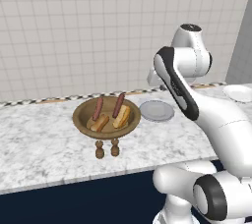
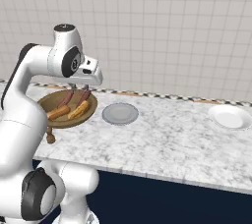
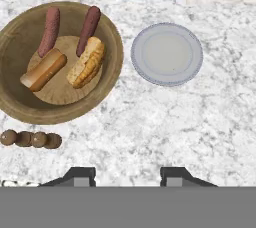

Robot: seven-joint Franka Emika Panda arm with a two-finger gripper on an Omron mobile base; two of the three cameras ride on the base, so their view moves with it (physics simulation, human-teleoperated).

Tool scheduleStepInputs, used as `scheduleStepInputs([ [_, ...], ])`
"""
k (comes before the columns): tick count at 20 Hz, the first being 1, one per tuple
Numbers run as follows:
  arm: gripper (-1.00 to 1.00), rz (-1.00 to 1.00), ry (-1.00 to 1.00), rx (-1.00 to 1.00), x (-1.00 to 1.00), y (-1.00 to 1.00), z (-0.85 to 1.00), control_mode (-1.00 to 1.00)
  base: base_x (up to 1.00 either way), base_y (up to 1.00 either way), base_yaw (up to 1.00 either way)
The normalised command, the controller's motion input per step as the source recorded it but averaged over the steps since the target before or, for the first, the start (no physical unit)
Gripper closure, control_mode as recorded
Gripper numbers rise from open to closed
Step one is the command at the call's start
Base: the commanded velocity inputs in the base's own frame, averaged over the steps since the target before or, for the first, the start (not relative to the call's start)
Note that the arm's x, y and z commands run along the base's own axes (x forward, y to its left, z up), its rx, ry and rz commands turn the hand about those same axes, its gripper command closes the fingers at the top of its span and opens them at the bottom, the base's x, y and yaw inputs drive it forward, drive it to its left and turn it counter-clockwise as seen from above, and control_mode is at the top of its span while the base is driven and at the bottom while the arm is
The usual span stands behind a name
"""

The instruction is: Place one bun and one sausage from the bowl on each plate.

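Wooden bowl holds two buns and two sausages (sausages at 12 o'clock); grey plate at bowl's 3 o'clock, seemingly empty; white plate well apart.

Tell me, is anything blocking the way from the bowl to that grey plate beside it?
Nothing visible does. The wooden bowl and the grey plate sit side by side with bare marble between them. The two small brown shakers stand on the bowl's other side, off that path.

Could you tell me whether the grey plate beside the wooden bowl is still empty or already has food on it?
Empty. The grey plate shows a bare surface, and both buns and both sausages lie in the bowl.
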Motion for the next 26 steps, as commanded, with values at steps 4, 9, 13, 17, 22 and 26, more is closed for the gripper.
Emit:
scheduleStepInputs([
  [4, -1.00, 0.02, -0.01, 0.00, -0.51, 0.17, -0.07, -1.00, 0.00, 0.00, 0.00],
  [9, -1.00, -0.04, 0.01, 0.06, 0.04, 0.54, -0.51, -1.00, 0.00, 0.00, 0.00],
  [13, -1.00, -0.08, 0.05, 0.00, 0.64, 0.43, -0.75, -1.00, 0.00, 0.00, 0.00],
  [17, -1.00, -0.06, 0.12, 0.00, 0.75, 0.28, -0.37, -1.00, 0.00, 0.00, 0.00],
  [22, -1.00, -0.07, 0.11, -0.03, 0.63, 0.33, -0.38, -1.00, 0.00, 0.00, 0.00],
  [26, -1.00, -0.04, 0.08, -0.01, 0.48, 0.20, -0.32, -1.00, 0.00, 0.00, 0.00],
])
